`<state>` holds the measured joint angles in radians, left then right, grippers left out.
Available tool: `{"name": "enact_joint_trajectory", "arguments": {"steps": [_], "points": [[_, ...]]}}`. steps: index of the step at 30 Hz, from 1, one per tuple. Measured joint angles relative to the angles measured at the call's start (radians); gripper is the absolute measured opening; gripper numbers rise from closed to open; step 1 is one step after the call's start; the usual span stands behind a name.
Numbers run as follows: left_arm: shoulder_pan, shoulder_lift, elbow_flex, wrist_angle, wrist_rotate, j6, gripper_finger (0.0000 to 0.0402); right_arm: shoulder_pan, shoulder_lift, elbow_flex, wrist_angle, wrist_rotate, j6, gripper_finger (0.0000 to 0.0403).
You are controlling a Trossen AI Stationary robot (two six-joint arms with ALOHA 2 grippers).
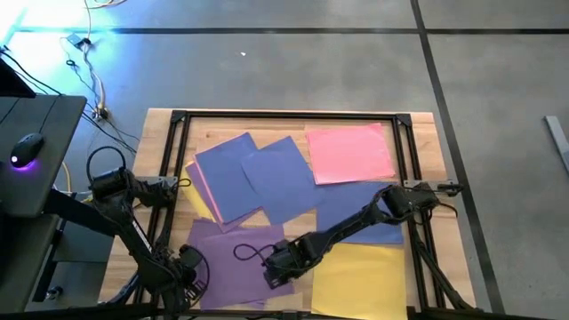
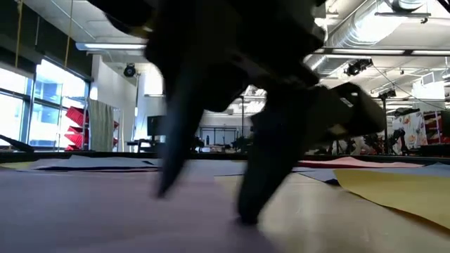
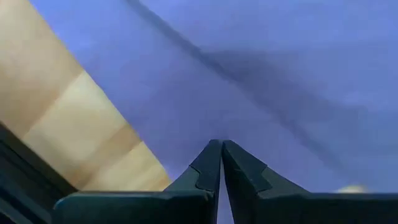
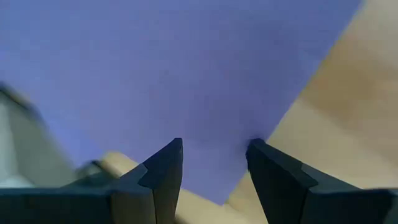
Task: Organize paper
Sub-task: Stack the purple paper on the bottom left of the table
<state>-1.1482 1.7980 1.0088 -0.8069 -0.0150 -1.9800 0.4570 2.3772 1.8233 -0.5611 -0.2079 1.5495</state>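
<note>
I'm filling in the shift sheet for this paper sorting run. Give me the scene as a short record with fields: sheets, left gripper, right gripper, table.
sheets: pink sheet at the far right; two blue sheets overlapping mid-table; another blue sheet under the right arm; purple sheet near left; yellow sheet near right
left gripper: shut, over the purple sheet at the table's near left
right gripper: open, tips low over the purple sheet's corner, holding nothing
table: light wood with a black frame

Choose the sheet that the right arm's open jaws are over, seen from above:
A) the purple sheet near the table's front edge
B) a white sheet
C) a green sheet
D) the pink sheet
A: in the high view the right gripper sits over the purple sheet, jaws apart, far from the pink sheet.
</note>
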Motion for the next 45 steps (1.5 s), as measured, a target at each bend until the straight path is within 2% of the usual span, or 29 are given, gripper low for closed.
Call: {"name": "enact_joint_trajectory", "arguments": {"steps": [5, 9, 11, 16, 20, 24, 30, 36, 45], "points": [[0.024, -0.009, 0.011, 0.003, -0.028, 0.003, 0.0, -0.012, 0.006, -0.003, 0.105, 0.023, 0.044, 0.0164], [0.037, -0.056, 0.059, -0.15, -0.077, 0.005, 0.0, -0.017, -0.015, -0.004, 0.044, 0.041, 0.037, 0.0164], [0.037, -0.084, 0.092, -0.167, -0.079, -0.011, 0.0, -0.016, -0.024, -0.005, 0.005, 0.059, 0.022, 0.0164], [0.035, -0.11, 0.101, -0.202, -0.003, -0.04, 0.0, -0.017, -0.042, -0.007, -0.046, 0.035, -0.003, 0.0164], [0.009, -0.09, 0.087, -0.302, 0.081, -0.085, 0.0, -0.003, -0.042, -0.006, -0.097, 0.023, -0.004, 0.0164], [-0.01, -0.079, 0.018, -0.258, 0.181, -0.094, 0.0001, 0.008, -0.041, -0.005, -0.124, 0.013, -0.006, 0.0164], [-0.01, -0.085, -0.051, -0.169, 0.169, -0.031, 0.0, 0.007, -0.02, -0.002, -0.108, 0.003, -0.006, 0.0162], [0.008, -0.084, -0.072, -0.126, 0.124, 0.067, 0.0, -0.006, -0.01, -0.004, -0.044, -0.013, -0.01, 0.0136], [0.007, -0.082, -0.074, -0.116, 0.061, 0.13, 0.0, -0.007, -0.003, -0.006, 0.065, 0.043, -0.005, 0.0121]]}}
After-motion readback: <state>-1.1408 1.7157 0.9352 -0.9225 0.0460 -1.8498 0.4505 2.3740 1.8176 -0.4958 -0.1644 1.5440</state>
